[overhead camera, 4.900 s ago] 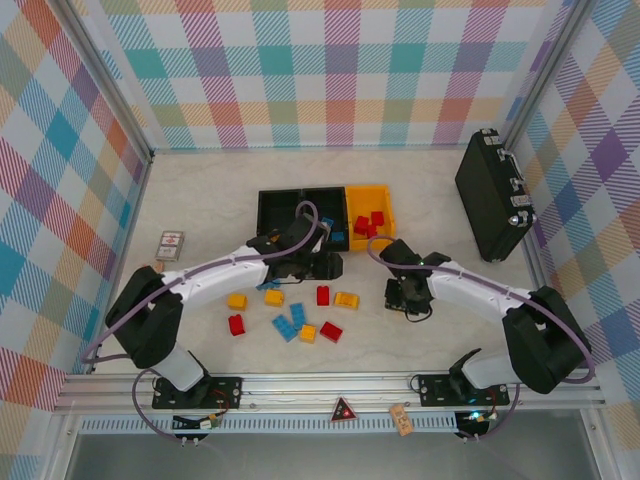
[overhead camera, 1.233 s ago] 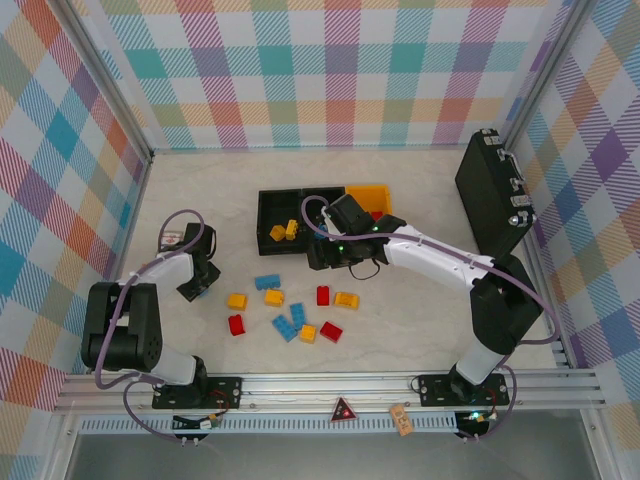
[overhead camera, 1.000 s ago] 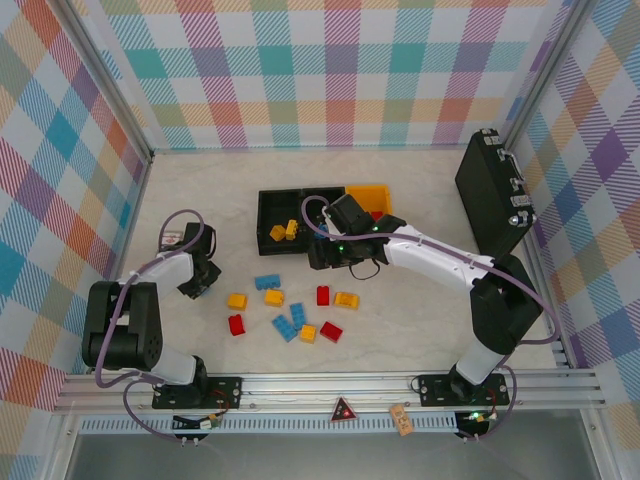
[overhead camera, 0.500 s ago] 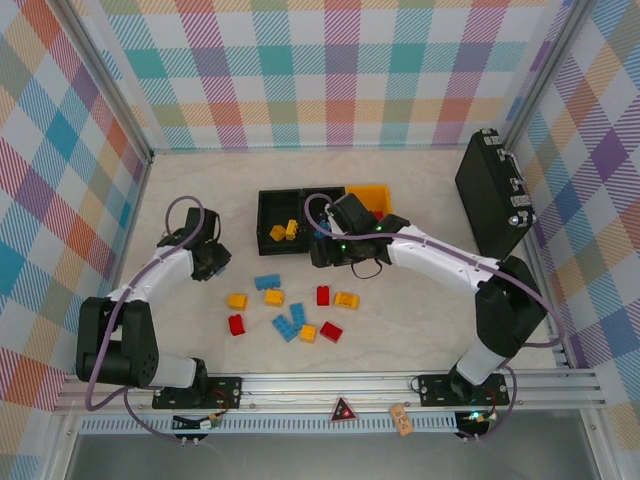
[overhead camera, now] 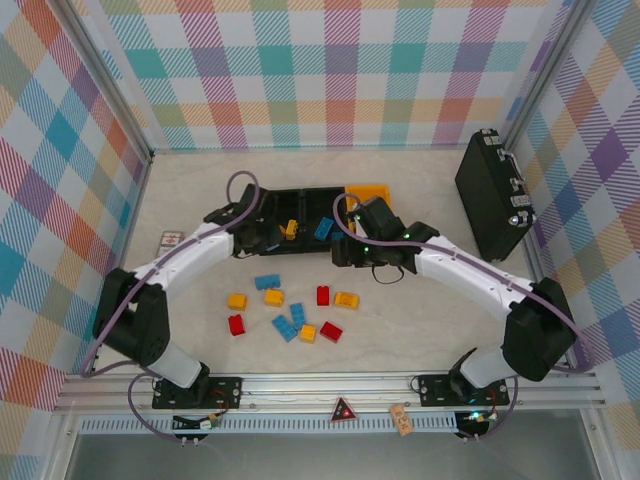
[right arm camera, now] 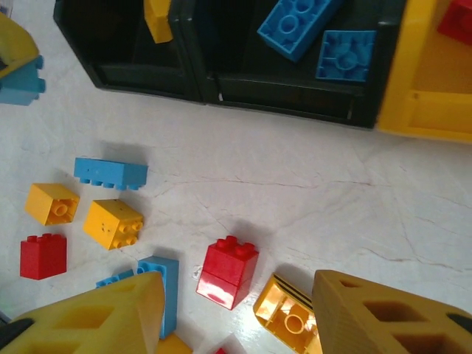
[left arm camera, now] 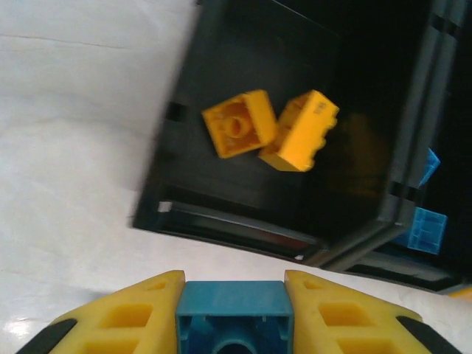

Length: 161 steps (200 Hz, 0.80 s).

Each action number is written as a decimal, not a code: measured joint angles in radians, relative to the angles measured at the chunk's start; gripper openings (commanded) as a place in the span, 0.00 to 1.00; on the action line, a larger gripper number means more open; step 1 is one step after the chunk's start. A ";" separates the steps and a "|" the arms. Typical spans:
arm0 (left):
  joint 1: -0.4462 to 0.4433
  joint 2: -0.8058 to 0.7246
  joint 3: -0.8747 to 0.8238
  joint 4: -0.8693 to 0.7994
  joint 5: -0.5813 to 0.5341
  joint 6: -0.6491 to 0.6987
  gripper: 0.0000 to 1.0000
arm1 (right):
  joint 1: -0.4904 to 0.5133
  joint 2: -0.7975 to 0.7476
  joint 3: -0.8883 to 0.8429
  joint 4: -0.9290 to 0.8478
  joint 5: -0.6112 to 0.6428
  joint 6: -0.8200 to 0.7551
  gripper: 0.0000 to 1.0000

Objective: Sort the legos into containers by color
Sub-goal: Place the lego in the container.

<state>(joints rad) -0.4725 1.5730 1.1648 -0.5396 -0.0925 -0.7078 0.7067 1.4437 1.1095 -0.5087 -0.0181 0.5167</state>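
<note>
A small blue brick, hollow underside showing, sits clamped between the left gripper's yellow fingers, just outside the left black bin, which has two yellow bricks in it. The right gripper hangs parted, empty, above a red brick.

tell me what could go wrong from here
1. The left gripper holds a blue brick by the left bin, which has yellow bricks. Released here, it could land there instead of in the middle bin with the other blue bricks.
2. The right gripper hangs open near a red brick with a loose yellow brick close beside it. Closing this high up would catch neither.
</note>
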 measured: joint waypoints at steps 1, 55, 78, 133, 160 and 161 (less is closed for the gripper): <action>-0.002 0.003 0.003 -0.001 -0.001 0.000 0.34 | -0.001 -0.001 -0.001 0.000 0.001 0.000 0.57; -0.120 0.192 0.223 -0.009 -0.002 0.028 0.35 | -0.042 -0.106 -0.095 -0.009 0.049 0.031 0.60; -0.143 0.272 0.311 -0.012 -0.002 0.042 0.35 | -0.066 -0.147 -0.128 -0.009 0.064 0.047 0.60; -0.166 0.452 0.488 -0.036 -0.003 0.064 0.35 | -0.087 -0.205 -0.170 -0.021 0.084 0.068 0.60; -0.166 0.529 0.573 -0.046 -0.005 0.077 0.37 | -0.092 -0.221 -0.187 -0.034 0.089 0.075 0.60; -0.167 0.531 0.576 -0.046 -0.005 0.077 0.37 | -0.092 -0.222 -0.187 -0.034 0.090 0.075 0.60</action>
<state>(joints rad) -0.6392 2.1036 1.7405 -0.5858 -0.0978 -0.6304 0.6144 1.2221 0.9222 -0.5430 0.0715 0.5919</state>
